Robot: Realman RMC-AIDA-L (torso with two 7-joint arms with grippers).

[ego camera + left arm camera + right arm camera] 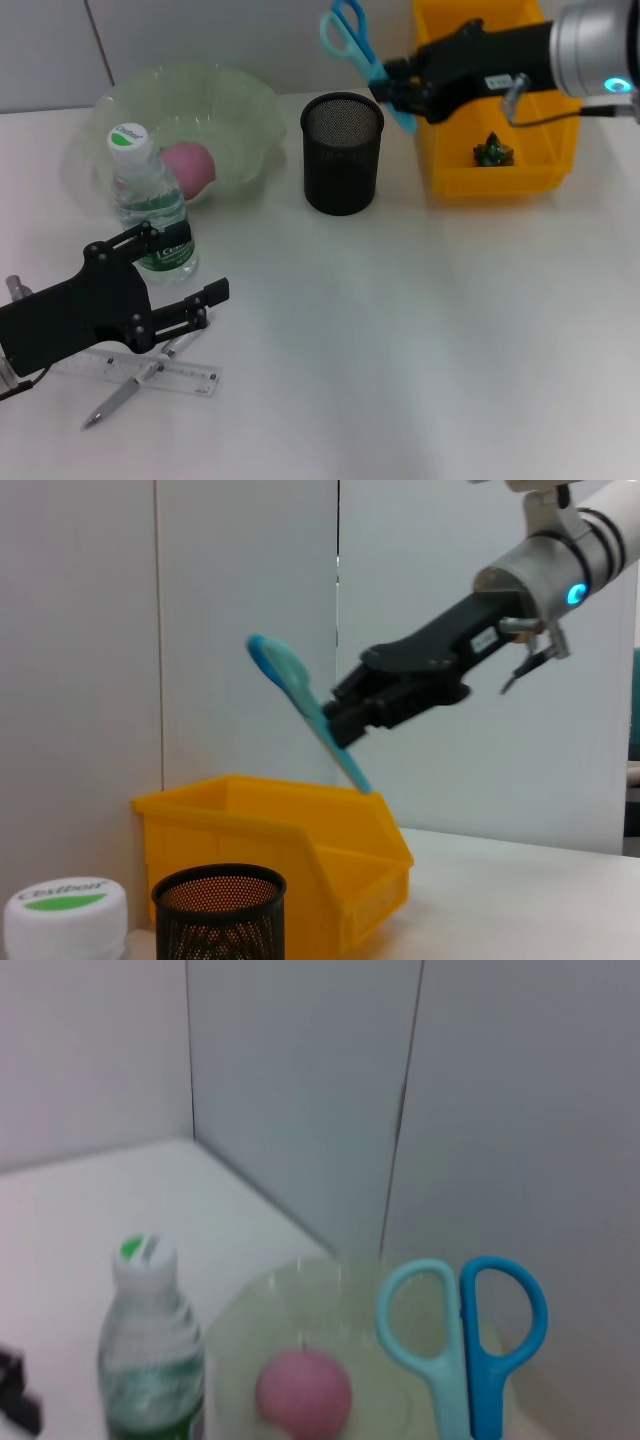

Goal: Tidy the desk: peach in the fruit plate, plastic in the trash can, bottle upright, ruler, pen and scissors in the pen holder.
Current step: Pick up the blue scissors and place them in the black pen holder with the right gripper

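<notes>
My left gripper (185,275) has its jaws spread; the clear flat ruler (150,372) and slim pen (135,385) lie crossed just below. Farther off, my right gripper (390,85) pinches the blue-looped scissors (352,40) above the black mesh pen holder (342,152).

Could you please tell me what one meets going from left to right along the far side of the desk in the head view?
Fruit plate holding the peach → pen holder → trash can.
</notes>
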